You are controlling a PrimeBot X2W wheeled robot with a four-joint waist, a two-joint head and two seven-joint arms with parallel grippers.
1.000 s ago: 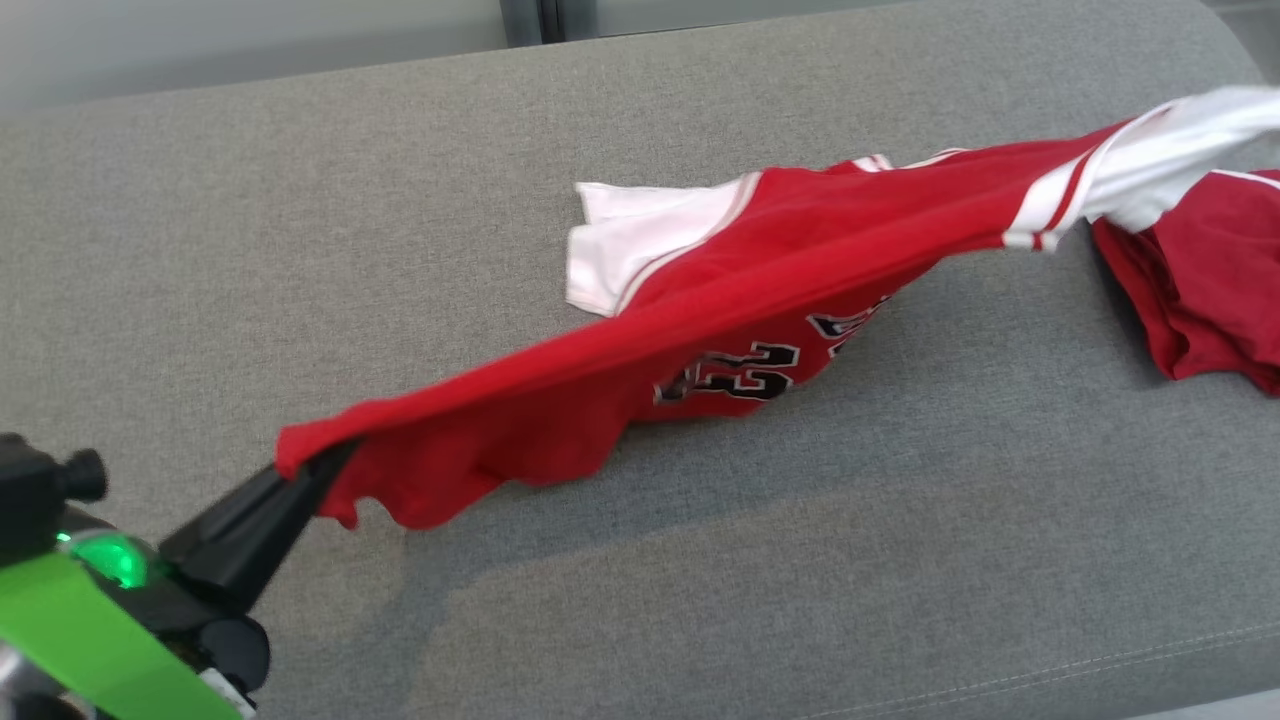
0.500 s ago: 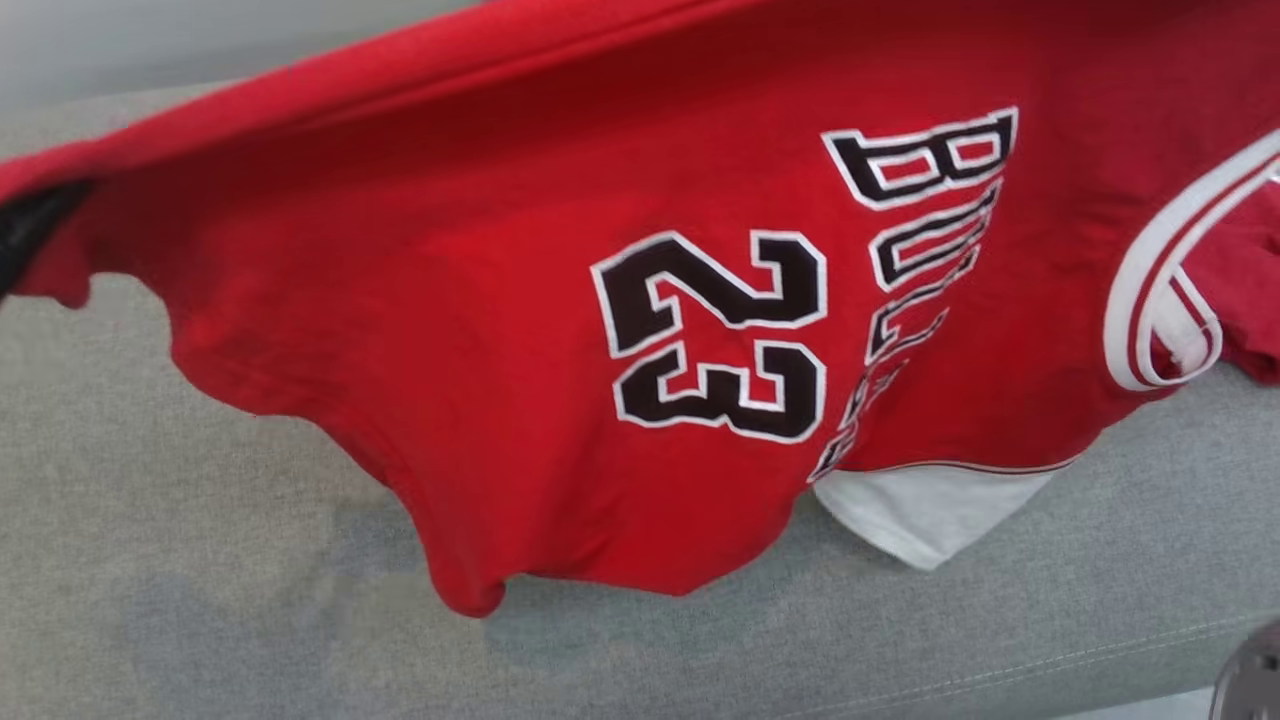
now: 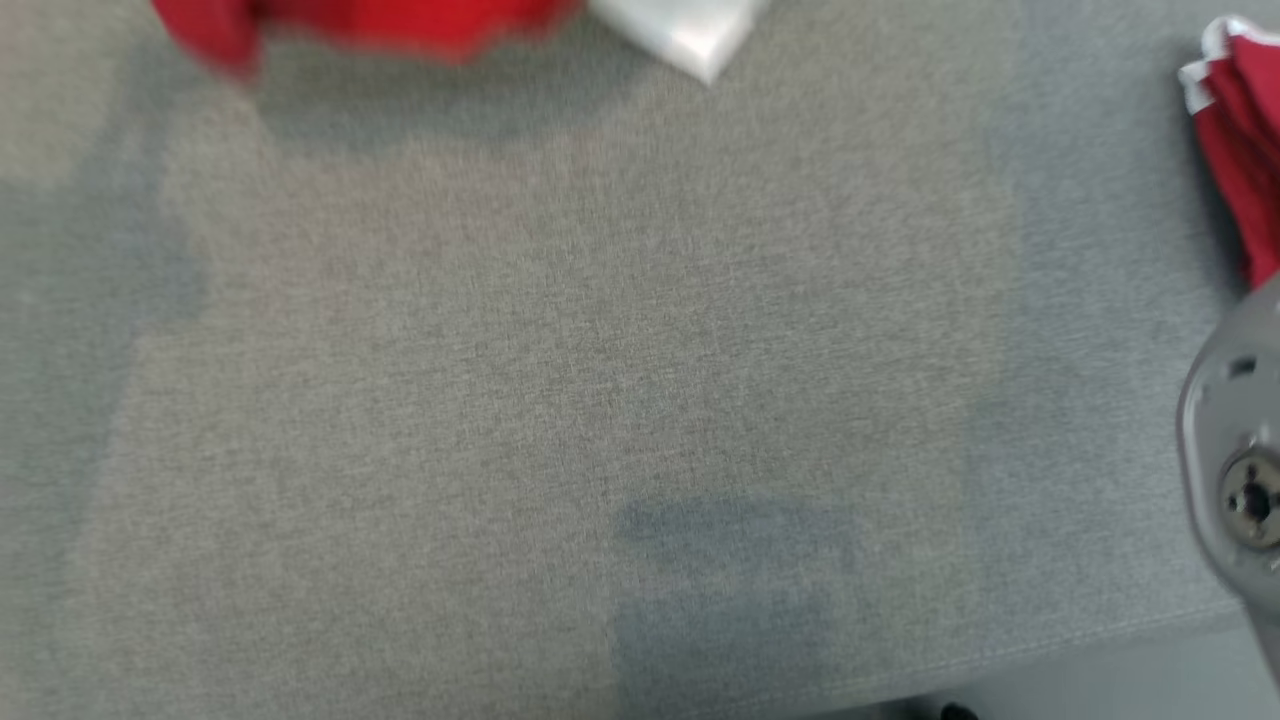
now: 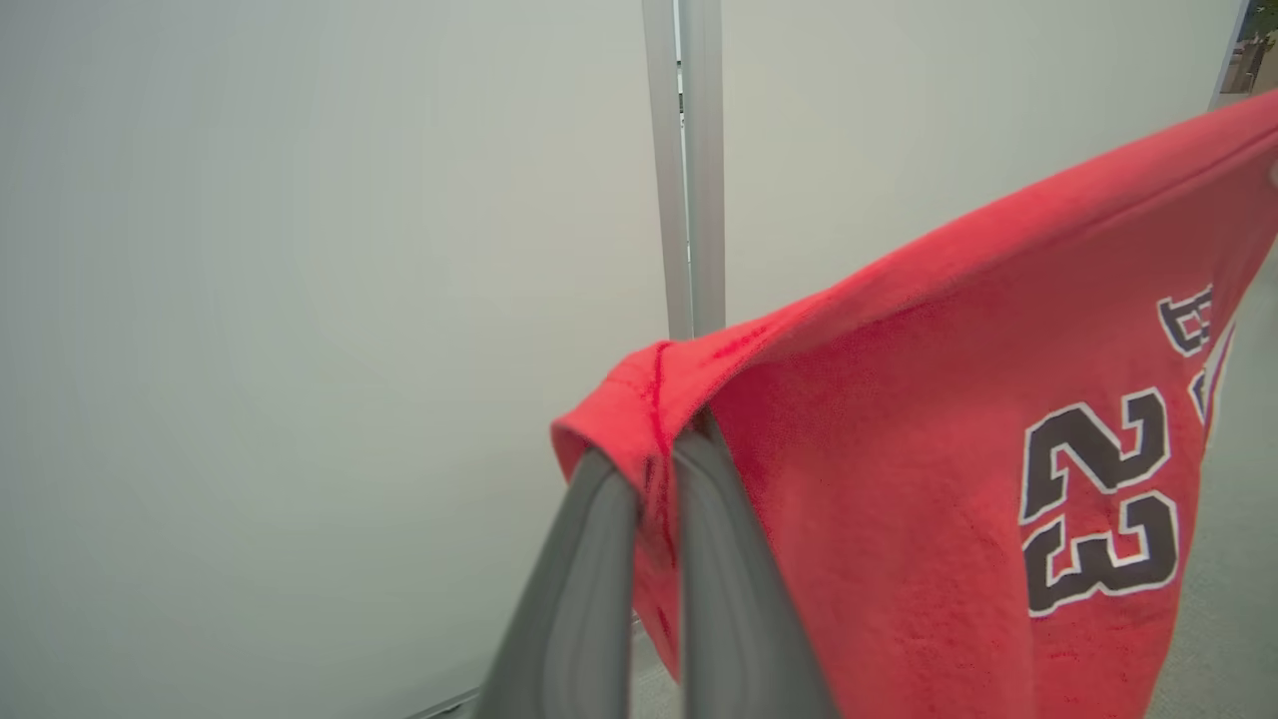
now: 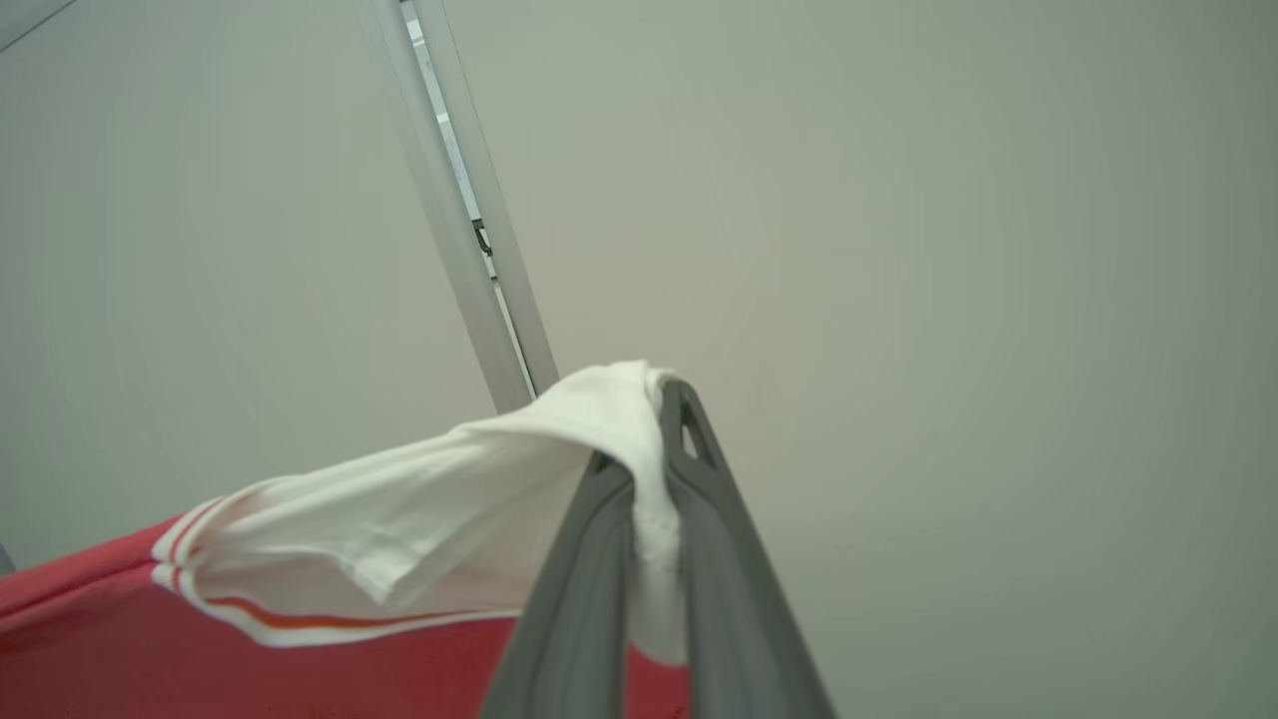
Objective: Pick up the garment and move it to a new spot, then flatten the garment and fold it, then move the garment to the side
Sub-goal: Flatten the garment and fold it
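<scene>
Jersey, against half a second ago: the red number-23 jersey (image 3: 380, 20) filled most of the head view then; now a blurred strip of its lower edge and a white sleeve (image 3: 700, 40) tip hang along the top edge, clear of the grey sofa cushion (image 3: 560, 350), with a soft shadow under them.
Arm joint: a pale grey joint (image 3: 1235, 470) at the head view's right edge shows far more of itself than the sliver seen before.
Second red garment (image 3: 1240, 170): bunched on the cushion at the right edge, well apart from the jersey.
Left gripper (image 4: 654, 464): its own wrist view shows the two grey fingers pressed together on a folded corner of red hem. The cloth stretches away to the right, the black "23" with white outline plain to read.
Right gripper (image 5: 644, 439): its wrist view shows the fingers pinching the white sleeve, with striped trim and red body trailing to the lower left.
Backdrop: both wrist views look past the cloth at a pale wall panel (image 4: 300, 300) and a metal post (image 4: 684, 170); the head view looks down on the cushion instead.
Where the jersey is: in the air, strung between the two grippers.
</scene>
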